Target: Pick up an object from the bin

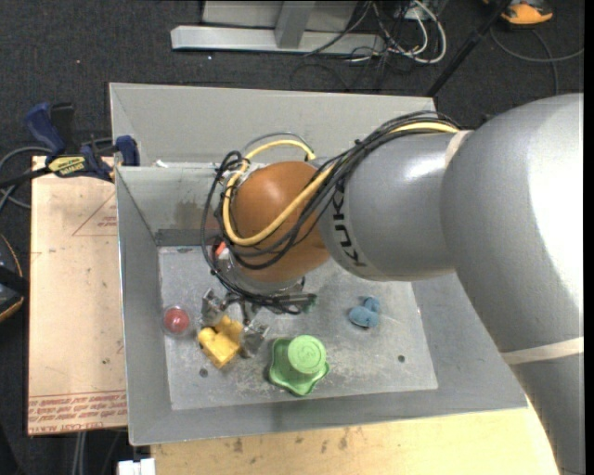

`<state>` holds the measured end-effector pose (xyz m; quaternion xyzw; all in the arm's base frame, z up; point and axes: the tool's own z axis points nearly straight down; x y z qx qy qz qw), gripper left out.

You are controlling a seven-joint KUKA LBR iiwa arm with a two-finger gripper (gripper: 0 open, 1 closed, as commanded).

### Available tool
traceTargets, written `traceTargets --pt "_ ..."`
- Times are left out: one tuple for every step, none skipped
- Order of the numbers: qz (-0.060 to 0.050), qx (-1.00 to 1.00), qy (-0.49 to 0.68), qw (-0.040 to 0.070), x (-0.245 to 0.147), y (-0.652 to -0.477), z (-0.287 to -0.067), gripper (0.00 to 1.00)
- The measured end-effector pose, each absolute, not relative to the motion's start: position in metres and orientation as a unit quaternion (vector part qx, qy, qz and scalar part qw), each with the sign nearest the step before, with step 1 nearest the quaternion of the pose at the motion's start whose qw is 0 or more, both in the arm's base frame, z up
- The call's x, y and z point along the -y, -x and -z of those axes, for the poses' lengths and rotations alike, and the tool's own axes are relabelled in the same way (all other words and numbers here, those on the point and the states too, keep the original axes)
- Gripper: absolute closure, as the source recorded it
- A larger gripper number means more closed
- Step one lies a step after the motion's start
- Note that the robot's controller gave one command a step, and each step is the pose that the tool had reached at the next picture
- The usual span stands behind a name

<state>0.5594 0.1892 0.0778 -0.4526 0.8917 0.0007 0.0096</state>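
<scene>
My workplace: a robotics lab.
My thick silver KUKA-lettered arm [418,218] reaches into a grey sheet-metal bin [139,269]; tangled black and white cables [413,32] and a flat grey metal stand foot [269,35] lie on the dark floor [56,65].

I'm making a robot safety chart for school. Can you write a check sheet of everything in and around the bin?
Surface: grey metal bin, floor scuffed.
Job's things: yellow block front left, just under the hand; pink ball left of it; green knobby thing front middle; blue piece off to the right, apart.
Clutter: blue-handled clamp at the bin's back left corner.
Hand: hand low over the yellow block, beneath the orange cover.
Cables: black and yellow cables loop along the arm and over the cover.
Surroundings: loose wires on the dark floor behind the bin.
</scene>
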Motion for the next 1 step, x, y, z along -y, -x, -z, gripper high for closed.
traceTargets --pt "0.000 -0.893 0.451 0.004 -0.1904 -0.5610 -0.1174 1.00"
